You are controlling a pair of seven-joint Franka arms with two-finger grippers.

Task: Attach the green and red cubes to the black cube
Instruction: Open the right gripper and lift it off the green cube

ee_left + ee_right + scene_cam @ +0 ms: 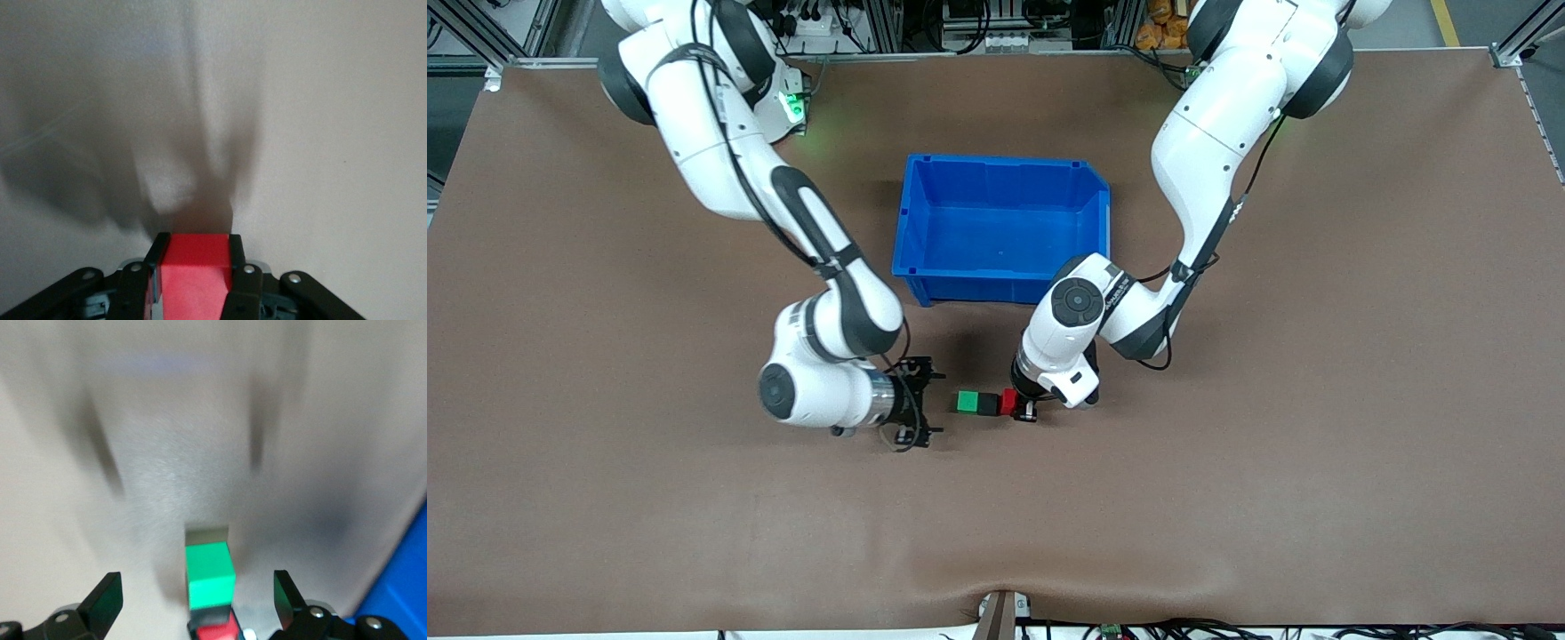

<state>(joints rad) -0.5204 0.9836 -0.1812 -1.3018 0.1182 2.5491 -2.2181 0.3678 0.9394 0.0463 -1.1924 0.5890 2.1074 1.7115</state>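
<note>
Three cubes are lying in one row on the brown table, nearer to the front camera than the blue bin: one green cube, one black cube and one red cube. The green cube is sitting at the end toward the right arm, the red at the end toward the left arm, and the black cube is touching both between them.

The left gripper is sitting low at the red end of the row, its jaws closed narrowly on the red cube, which the left wrist view shows pinched between its two fingers.

The right gripper is hanging just beside the green end of the row, touching none of the three cubes. Its jaws are standing wide, the two fingertips flanking the green cube with clear gaps in the right wrist view.

The one bin is showing nothing inside.
</note>
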